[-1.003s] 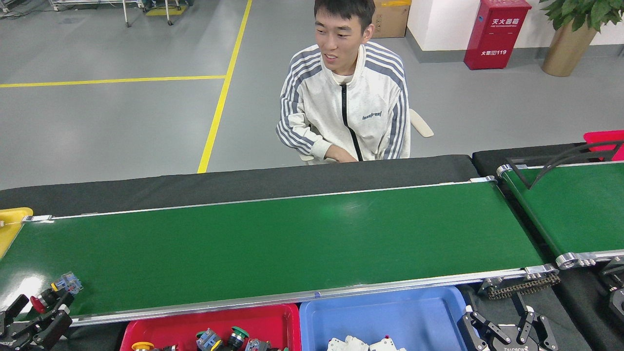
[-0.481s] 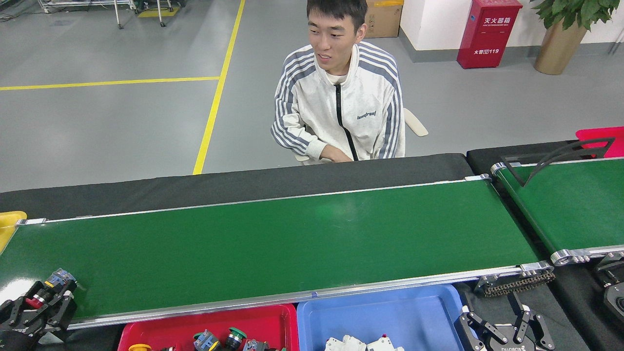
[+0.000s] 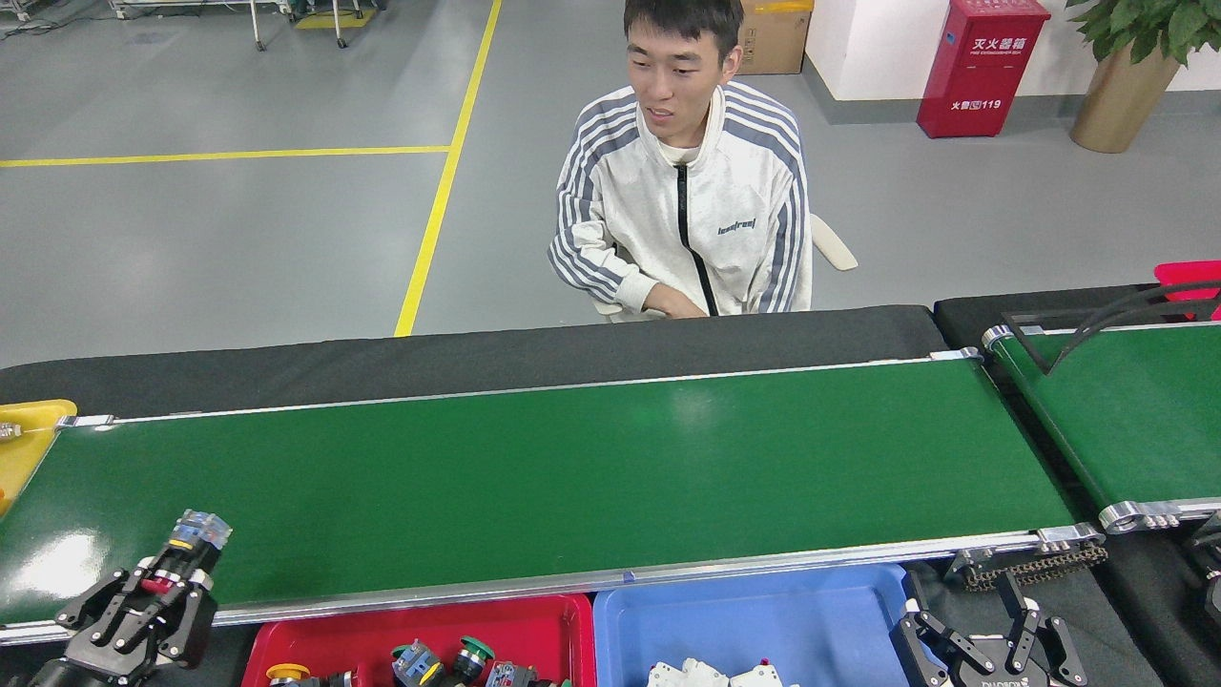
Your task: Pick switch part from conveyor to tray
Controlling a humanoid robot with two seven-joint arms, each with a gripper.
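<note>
The conveyor (image 3: 572,477) is the long glossy dark-green belt with silver rails that runs across the middle of the head view. Over its near left end my left gripper (image 3: 167,580) is shut on a switch part (image 3: 191,534). The part has a red button end between the fingers, and its blue-grey contact block sticks up past them. The red tray (image 3: 534,620) stands below the belt's near rail, just right of that gripper, and holds several switch parts. My right gripper (image 3: 983,632) rests low at the bottom right, open, with nothing between its fingers.
A blue tray (image 3: 763,615) with white parts sits right of the red one. A yellow tray (image 3: 24,444) stands at the belt's left end. A shorter green belt (image 3: 1126,410) is at the right. A seated person (image 3: 687,210) faces me behind the conveyor.
My left gripper has shut around the switch part that lay on the belt's left end, then shifted right with it. The part now points up. The right gripper has stayed put.
</note>
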